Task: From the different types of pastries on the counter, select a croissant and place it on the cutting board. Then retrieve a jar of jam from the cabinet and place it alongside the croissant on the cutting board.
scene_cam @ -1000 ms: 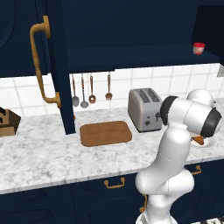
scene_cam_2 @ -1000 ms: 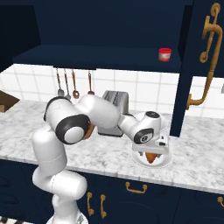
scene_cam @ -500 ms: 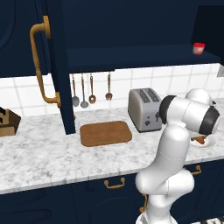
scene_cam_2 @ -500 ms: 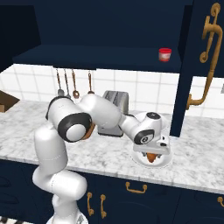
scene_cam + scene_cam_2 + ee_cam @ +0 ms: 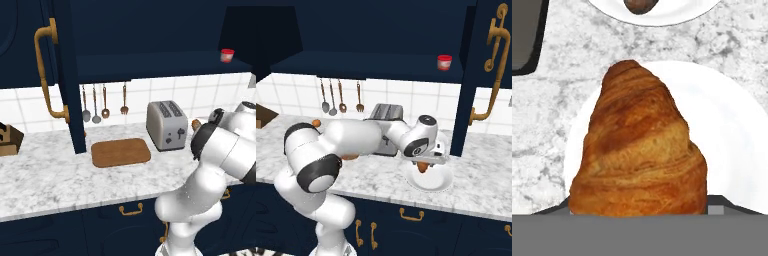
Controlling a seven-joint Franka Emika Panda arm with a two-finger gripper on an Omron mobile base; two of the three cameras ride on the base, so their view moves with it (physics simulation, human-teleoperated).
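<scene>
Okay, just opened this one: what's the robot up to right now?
The arm is bent low over a white plate on the counter, right of the toaster. Its gripper is closed on the croissant just above that plate. The cutting board has nothing on it, and the jar of jam sits on the cabinet shelf. A darker pastry lies on a second plate.

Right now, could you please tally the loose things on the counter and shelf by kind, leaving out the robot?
Pastries: 2 (croissant, darker pastry)
White plates: 2 (one, another)
Cutting board: 1
Toaster: 1
Hanging utensils: 4
Jar of jam: 1
Knife block: 1
Small orange-brown round thing: 1
Total: 13
</scene>
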